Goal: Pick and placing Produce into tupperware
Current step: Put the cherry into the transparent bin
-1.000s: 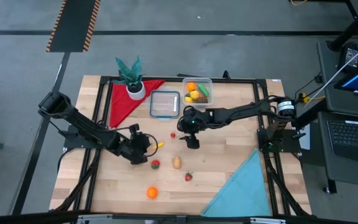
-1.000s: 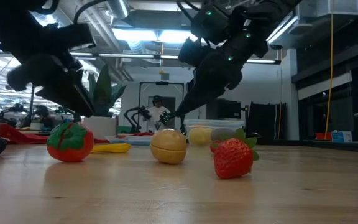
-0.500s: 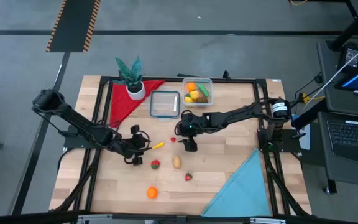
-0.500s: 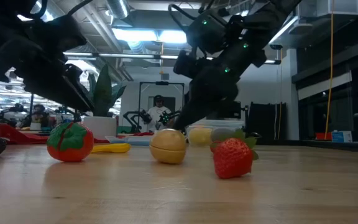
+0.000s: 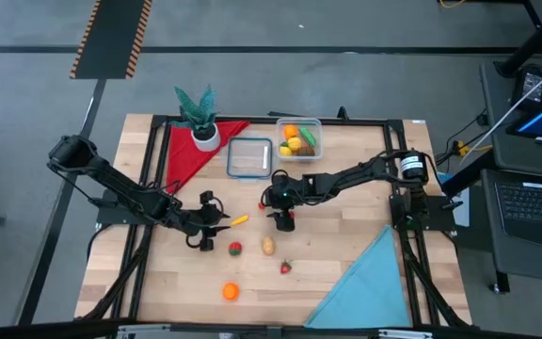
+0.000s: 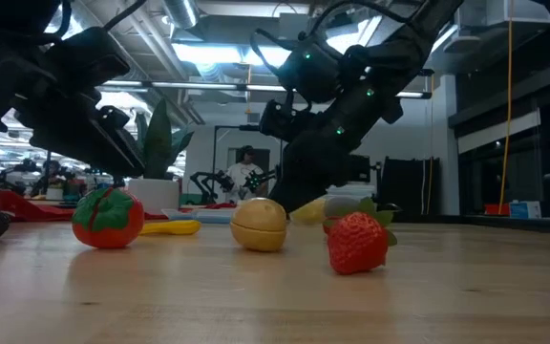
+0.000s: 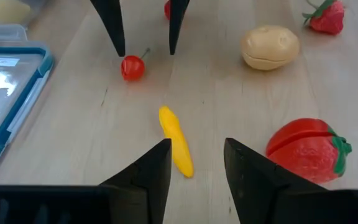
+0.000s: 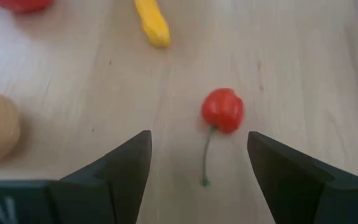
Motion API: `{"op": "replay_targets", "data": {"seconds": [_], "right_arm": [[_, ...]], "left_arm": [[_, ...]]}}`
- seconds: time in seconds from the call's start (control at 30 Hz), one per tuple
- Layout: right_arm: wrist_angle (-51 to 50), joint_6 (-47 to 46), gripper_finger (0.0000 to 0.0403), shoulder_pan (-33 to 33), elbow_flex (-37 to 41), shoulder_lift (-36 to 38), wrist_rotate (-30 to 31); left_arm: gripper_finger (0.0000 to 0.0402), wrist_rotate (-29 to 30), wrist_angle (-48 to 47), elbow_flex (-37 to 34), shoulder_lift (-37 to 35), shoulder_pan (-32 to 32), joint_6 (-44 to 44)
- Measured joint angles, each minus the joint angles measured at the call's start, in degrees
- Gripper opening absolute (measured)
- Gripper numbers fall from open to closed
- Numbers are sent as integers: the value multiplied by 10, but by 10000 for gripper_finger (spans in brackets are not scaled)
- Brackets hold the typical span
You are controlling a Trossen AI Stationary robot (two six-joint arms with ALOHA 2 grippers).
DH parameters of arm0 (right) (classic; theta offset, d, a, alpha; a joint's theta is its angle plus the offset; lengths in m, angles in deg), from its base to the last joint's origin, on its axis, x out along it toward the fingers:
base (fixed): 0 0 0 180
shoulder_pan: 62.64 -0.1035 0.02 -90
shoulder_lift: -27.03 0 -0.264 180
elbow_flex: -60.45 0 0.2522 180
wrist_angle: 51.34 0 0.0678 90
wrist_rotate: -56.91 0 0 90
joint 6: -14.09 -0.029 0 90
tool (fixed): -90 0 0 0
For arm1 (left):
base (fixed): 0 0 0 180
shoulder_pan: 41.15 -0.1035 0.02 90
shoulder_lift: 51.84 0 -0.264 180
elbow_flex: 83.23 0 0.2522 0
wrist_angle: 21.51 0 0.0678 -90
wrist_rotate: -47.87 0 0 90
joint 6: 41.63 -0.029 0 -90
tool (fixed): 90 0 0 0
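Fingers of the right gripper (image 8: 194,163) are spread wide and empty, set to either side of a small red cherry (image 8: 222,110) on the wooden table (image 5: 346,282). The left gripper (image 7: 196,163) is likewise open and empty, just short of a yellow pepper (image 7: 176,149). The tupperware (image 5: 298,137), holding several pieces, is seen at the table's far edge.

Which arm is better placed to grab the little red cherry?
Right. The right gripper has open jaws straddling the cherry, just ahead of it. The left gripper is lined up on the yellow piece instead.
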Motion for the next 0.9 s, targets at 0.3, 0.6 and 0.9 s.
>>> {"op": "replay_targets", "data": {"seconds": [0.3,0.6,0.9], "right_arm": [[12,-6,256,0,0,-17,5],[21,-6,218,0,-1,-25,8],[18,-6,161,0,-1,-26,10]], "left_arm": [[140,-1,8,0,0,0,-4],[140,-2,11,0,0,0,-3],[140,-2,10,0,0,0,-6]]}}
